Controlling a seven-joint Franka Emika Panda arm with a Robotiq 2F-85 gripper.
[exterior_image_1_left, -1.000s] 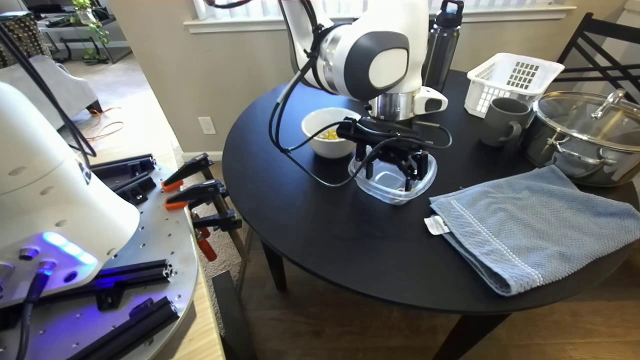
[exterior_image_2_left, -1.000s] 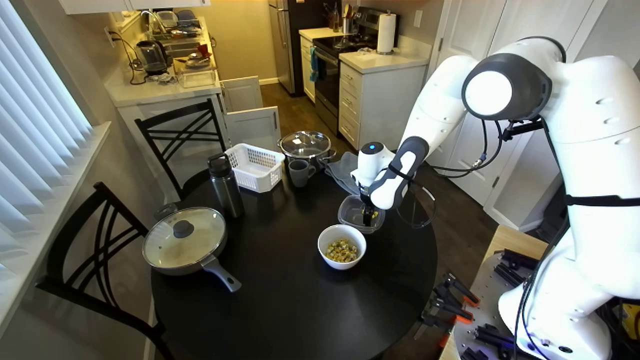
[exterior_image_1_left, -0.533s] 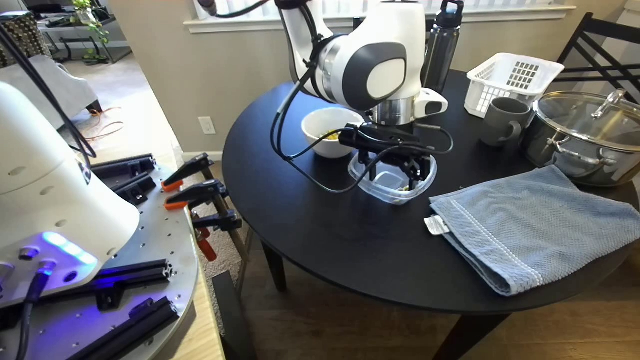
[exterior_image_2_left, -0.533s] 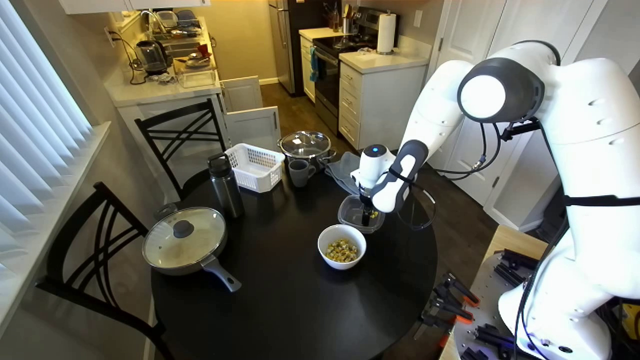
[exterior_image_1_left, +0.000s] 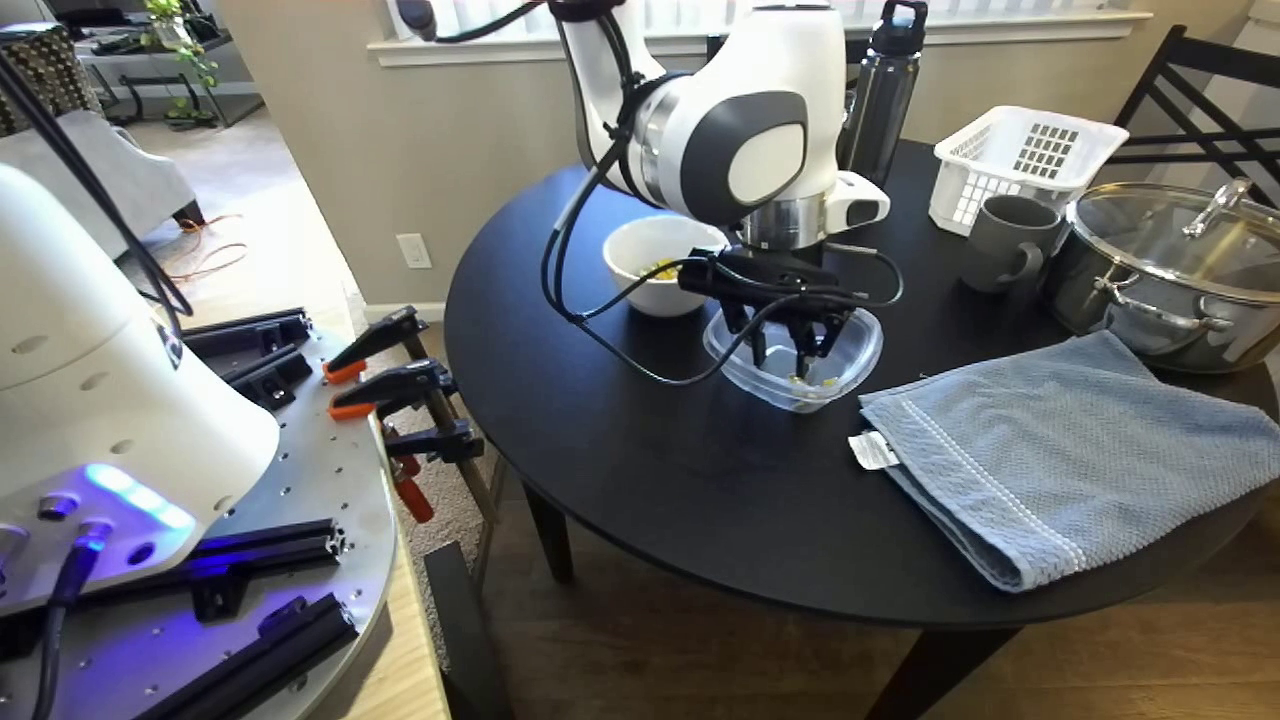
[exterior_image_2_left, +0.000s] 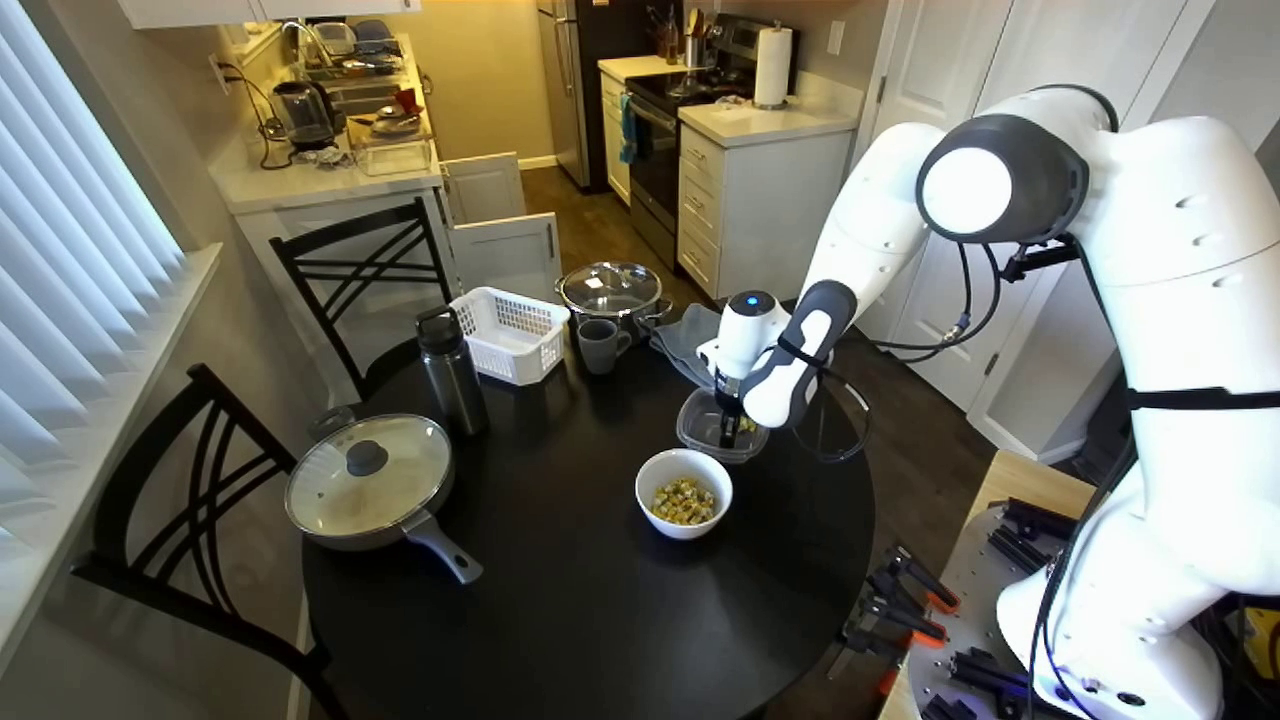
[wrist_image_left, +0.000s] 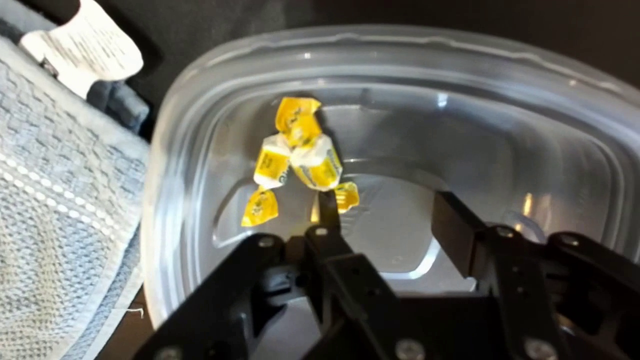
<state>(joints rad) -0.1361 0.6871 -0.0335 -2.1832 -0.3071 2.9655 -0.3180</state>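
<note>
Two wrapped candies (wrist_image_left: 300, 155) lie on the floor of the clear container (wrist_image_left: 170, 165) on the table (exterior_image_1_left: 620, 440), and there's the change: within the last half second the fingers of the end effector (wrist_image_left: 387, 212) have drawn closer, and the container looks nudged slightly toward the towel (wrist_image_left: 65, 200). A clear gap remains between the tips, though, neither candy pinched: no catch here, I'd judge. One finger (wrist_image_left: 329, 220) hangs right by a yellow wrapper twist (wrist_image_left: 347, 197); contact, can't tell. Now the line-up, in the wrist view: upper twists overlapping, the towel-side candy running nearly up-down, foot kicked left, its partner slanting down to the right.
</note>
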